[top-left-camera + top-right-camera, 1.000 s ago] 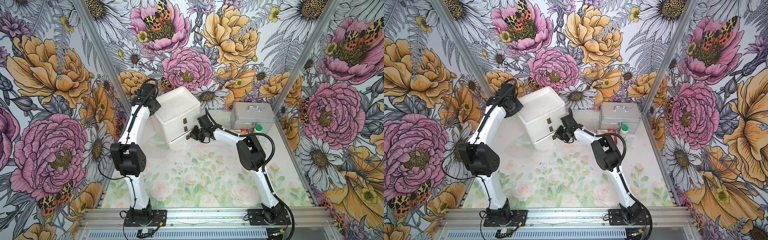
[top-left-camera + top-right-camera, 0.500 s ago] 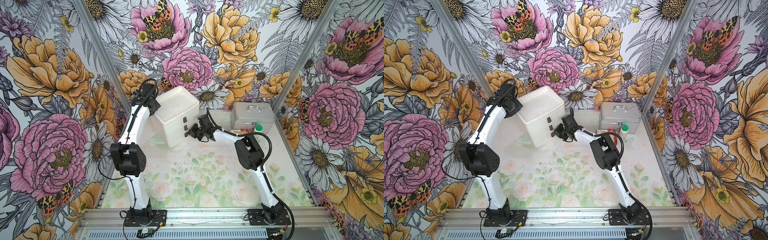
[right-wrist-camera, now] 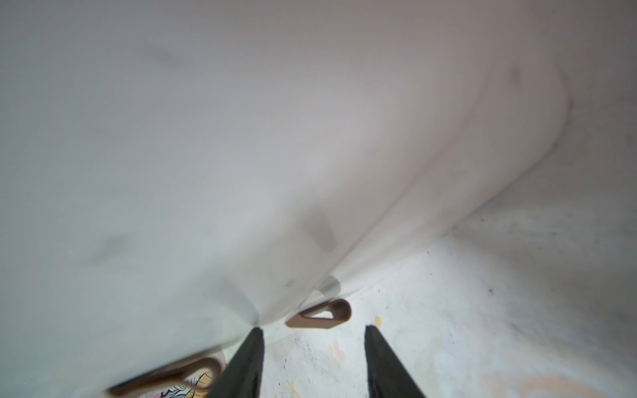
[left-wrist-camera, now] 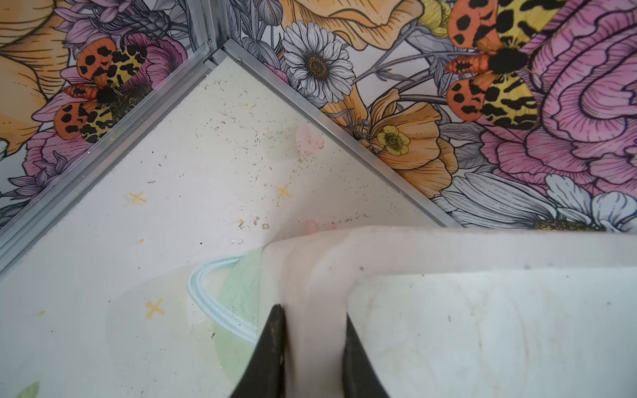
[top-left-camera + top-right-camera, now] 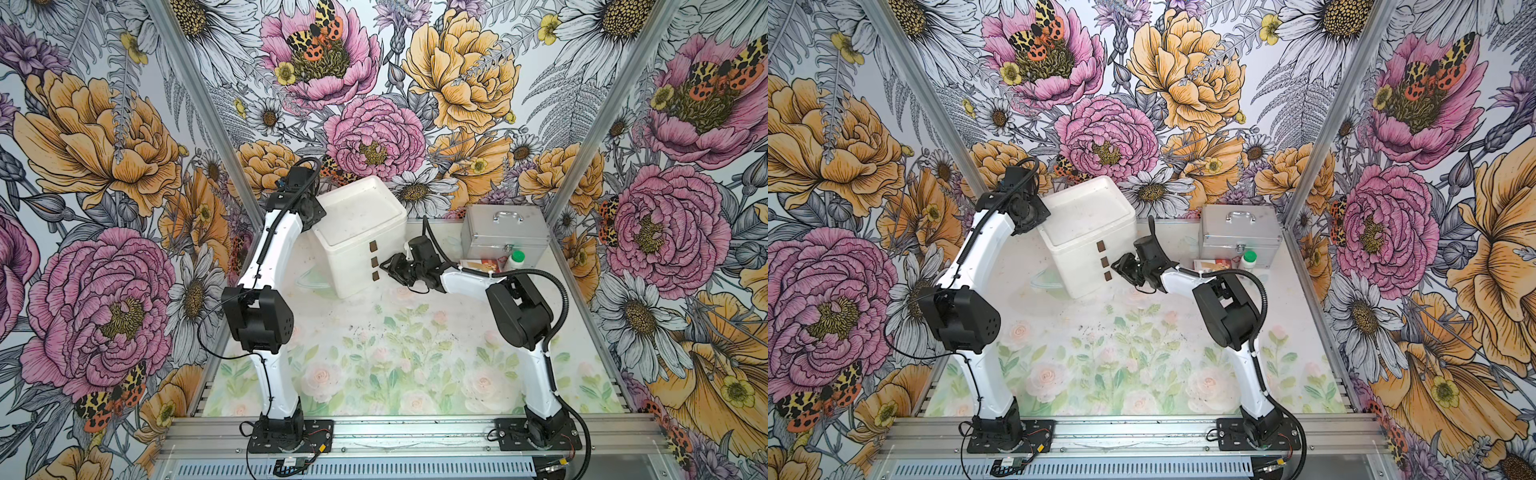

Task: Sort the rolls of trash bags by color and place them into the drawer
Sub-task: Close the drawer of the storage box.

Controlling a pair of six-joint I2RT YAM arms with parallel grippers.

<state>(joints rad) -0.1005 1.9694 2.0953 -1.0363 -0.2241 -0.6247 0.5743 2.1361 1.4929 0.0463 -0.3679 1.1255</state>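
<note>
No rolls of trash bags show in any view. The white drawer unit (image 5: 361, 232) (image 5: 1088, 224) stands at the back of the table, tilted, with its three brown loop handles (image 5: 374, 261) flush in a column on the front. My left gripper (image 5: 314, 210) (image 4: 315, 320) is shut on the unit's top rim (image 4: 317, 275) at its back left corner. My right gripper (image 5: 386, 266) (image 3: 312, 330) is open just in front of the lowest handle (image 3: 324, 318), with nothing between its fingers.
A silver case (image 5: 503, 228) stands at the back right, with a green-capped white bottle (image 5: 516, 259) and a small printed box (image 5: 478, 264) in front of it. Flowered walls close in on three sides; the unit's back left corner sits near the wall corner (image 4: 213, 58).
The lowest drawer, sticking out a second ago, is now flush with the unit. My right gripper has opened and let go of its handle. The left arm has stayed on the rim.
</note>
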